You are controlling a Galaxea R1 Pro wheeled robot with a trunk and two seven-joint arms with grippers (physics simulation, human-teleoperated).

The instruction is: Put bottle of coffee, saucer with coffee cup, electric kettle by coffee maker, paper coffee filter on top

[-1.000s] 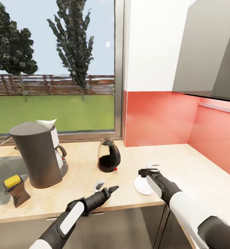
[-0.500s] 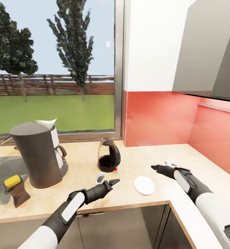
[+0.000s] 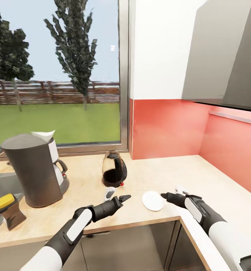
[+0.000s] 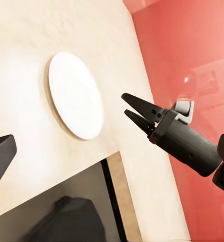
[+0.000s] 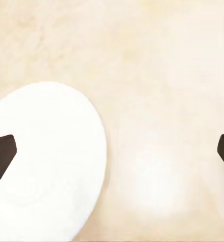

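Both grippers hang empty over the kitchen countertop [image 3: 84, 188]: the right gripper [image 3: 164, 195], jaws spread apart, points at the saucer [image 3: 153, 200] lying flat just beside its tips near the counter edge. Left gripper [image 3: 124, 197] also stands parted, left of the saucer, below the electric kettle [image 3: 113, 169].

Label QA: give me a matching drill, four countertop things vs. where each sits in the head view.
Things:
1. coffee maker
2. electric kettle
3. saucer
4. bottle of coffee

Places:
A. near the counter's front edge, just ahead of the right pincer
B. by the window sill, middle of the countertop
C. far left, yellow lid, at the sink's edge
D. left, a white paper filter on top

Pairs: 1-D, 2-B, 3-A, 4-C
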